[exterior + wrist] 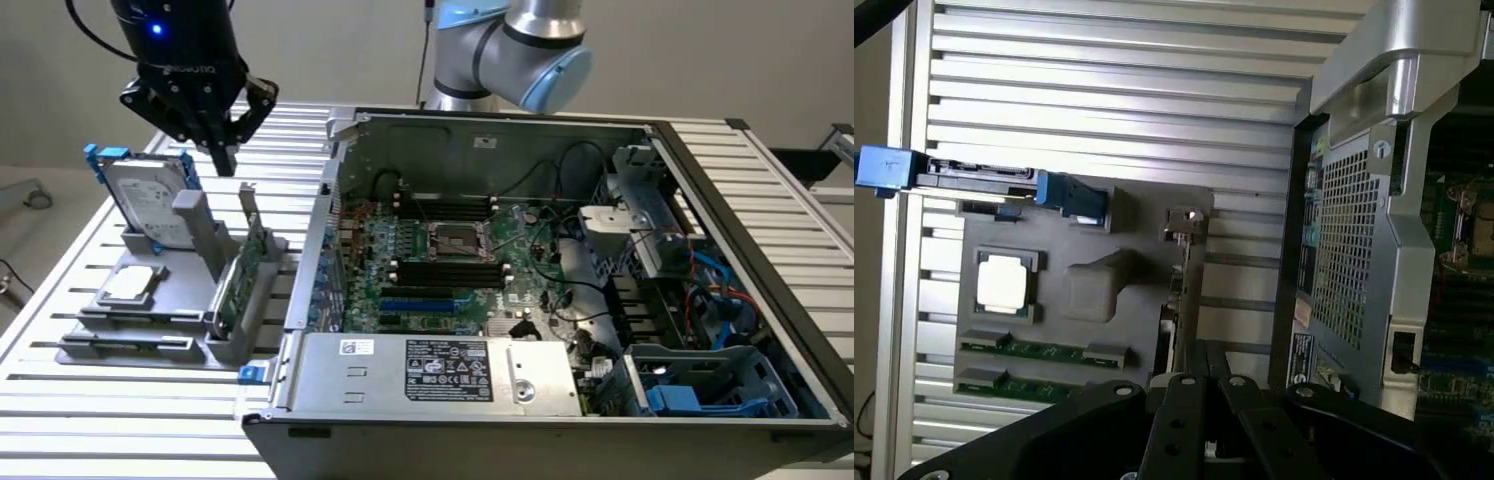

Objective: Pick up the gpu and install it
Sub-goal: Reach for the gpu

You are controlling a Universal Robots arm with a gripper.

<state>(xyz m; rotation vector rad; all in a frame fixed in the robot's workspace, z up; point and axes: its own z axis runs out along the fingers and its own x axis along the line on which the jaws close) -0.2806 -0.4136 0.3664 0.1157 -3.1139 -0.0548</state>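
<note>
**Closed tool hangs over the gpu in its stand**

From where I stand, the gpu [235, 285] is not in the machine yet. It stands on its long edge in a slot of the grey holder [147, 335] on the slatted table [80, 400], just beside the open computer case [534, 385] on the exterior view's left. Its green board faces outward and its silver bracket [250, 205] sticks up at the far end. The hard drive [144, 200] and the processor chip [130, 285] share the same holder.

The tool [222, 165] hovers above the holder near the bracket end, fingers pinched together with nothing between them and clear of the card. In the wrist view it [1199, 352] looks straight down along the card's thin top edge [1168, 335].

I'd judge the card light and stiff but delicate (bare circuitry on one face, a smooth shroud on the other). The sensible hold looks like a pinch across its thin body at the upper edge, near the middle for balance. That keeps clear of the bottom edge seated in the slot and off the small parts on the board. The shroud side may prove a little slippery.
</note>
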